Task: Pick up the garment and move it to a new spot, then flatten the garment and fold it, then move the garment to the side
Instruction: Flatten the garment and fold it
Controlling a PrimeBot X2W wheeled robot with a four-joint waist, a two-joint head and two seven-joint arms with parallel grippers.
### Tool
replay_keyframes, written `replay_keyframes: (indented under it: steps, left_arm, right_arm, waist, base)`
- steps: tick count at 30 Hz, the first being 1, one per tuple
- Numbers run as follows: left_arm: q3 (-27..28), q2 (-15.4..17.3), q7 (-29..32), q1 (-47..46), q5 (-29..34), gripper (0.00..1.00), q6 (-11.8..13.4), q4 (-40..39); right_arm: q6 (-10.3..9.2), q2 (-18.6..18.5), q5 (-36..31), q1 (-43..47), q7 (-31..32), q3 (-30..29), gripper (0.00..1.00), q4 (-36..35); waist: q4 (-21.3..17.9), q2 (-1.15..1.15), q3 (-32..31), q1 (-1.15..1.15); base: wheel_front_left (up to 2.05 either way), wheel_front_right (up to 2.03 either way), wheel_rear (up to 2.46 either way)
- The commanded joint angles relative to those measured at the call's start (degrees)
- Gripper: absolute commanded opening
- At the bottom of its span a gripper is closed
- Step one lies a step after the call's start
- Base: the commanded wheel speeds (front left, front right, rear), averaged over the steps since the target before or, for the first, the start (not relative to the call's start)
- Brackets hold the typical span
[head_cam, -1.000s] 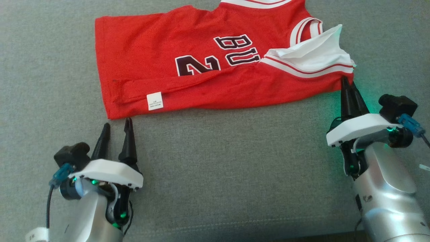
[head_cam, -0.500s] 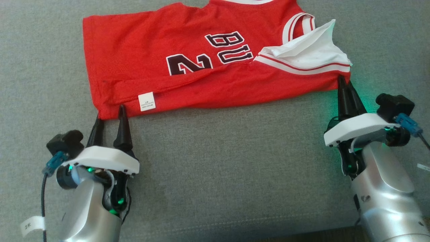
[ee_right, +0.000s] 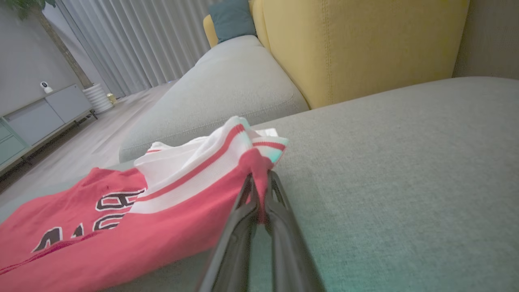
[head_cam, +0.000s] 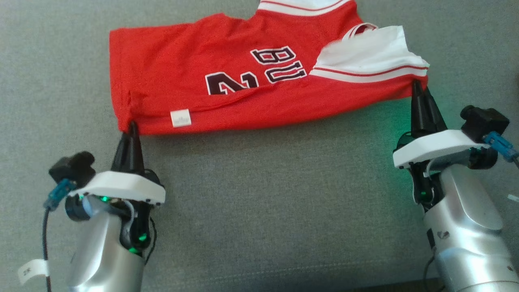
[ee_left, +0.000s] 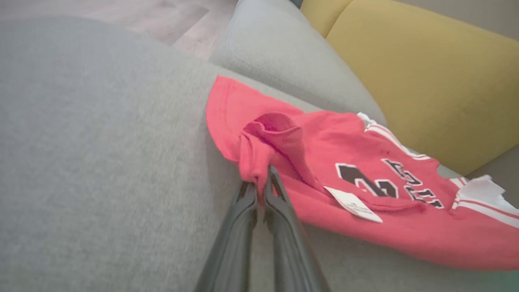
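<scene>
The garment (head_cam: 211, 61), a red jersey with black lettering and a small white hem tag (head_cam: 181, 118), lies across the grey cushion with its near edge folded over. My left gripper (head_cam: 130, 126) is shut on the garment's near left hem corner; the left wrist view shows the red cloth (ee_left: 259, 138) bunched between the gripper (ee_left: 261, 178) tips. My right gripper (head_cam: 417, 85) is shut on the near right corner, just below the white striped trim (head_cam: 369, 75). In the right wrist view that gripper (ee_right: 259, 178) pinches the red edge of the garment (ee_right: 121, 243) under the trim.
The grey cushion (head_cam: 275, 194) stretches wide between my arms and toward me. A yellow sofa back (ee_right: 357, 44) rises behind the cushion, with another grey cushion (ee_right: 227, 89) beside it. Floor, curtains and a low cabinet (ee_right: 40, 117) lie beyond.
My left gripper has moved forward to the hem corner and shut on it. The right gripper stays shut on its corner. The near edge now looks pulled taut.
</scene>
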Motion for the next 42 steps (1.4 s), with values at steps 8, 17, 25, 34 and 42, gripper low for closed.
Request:
replay_keyframes:
  steps: [8, 17, 25, 34, 42]
  left_arm:
    - [5.11, 0.89, -0.29, -1.74, 2.91, 0.00, -0.39, -5.62]
    - [2.13, 0.89, -0.29, 9.30, -0.17, 0.00, 2.77, -1.63]
    - [-2.37, 0.89, -0.29, 18.03, -2.80, 0.00, 5.73, -0.56]
    - [-3.09, 0.89, -0.29, 13.88, 2.89, 1.00, 8.03, -3.63]
    - [-2.65, 2.25, -0.29, 2.39, 8.86, 1.00, 6.16, -0.13]
  right_arm:
    - [-0.05, -1.77, 1.65, -3.05, -0.14, 3.36, 0.00, -1.11]
    - [-0.05, -4.10, 6.75, 5.84, 3.08, 7.82, 0.00, -0.02]
    - [-0.05, -5.76, 9.86, 17.67, 6.63, 9.10, 0.00, -3.77]
    - [-0.05, -4.92, 6.82, 16.62, 5.26, 5.81, 1.00, -6.35]
    - [-0.05, -3.73, 1.59, 9.22, 5.34, 3.77, 1.00, -8.00]
  waist:
    - [0.79, 0.00, -7.68, 0.00]
    - [1.74, 0.00, -15.88, 0.00]
    - [2.55, 0.00, -15.78, 0.00]
    - [2.89, 0.00, -11.55, 0.00]
    - [3.38, 0.00, -6.75, 0.00]
  base:
    - [0.00, 0.00, 0.00]
    - [0.00, 0.00, 0.00]
    - [0.00, 0.00, 0.00]
    - [0.00, 0.00, 0.00]
    - [0.00, 0.00, 0.00]
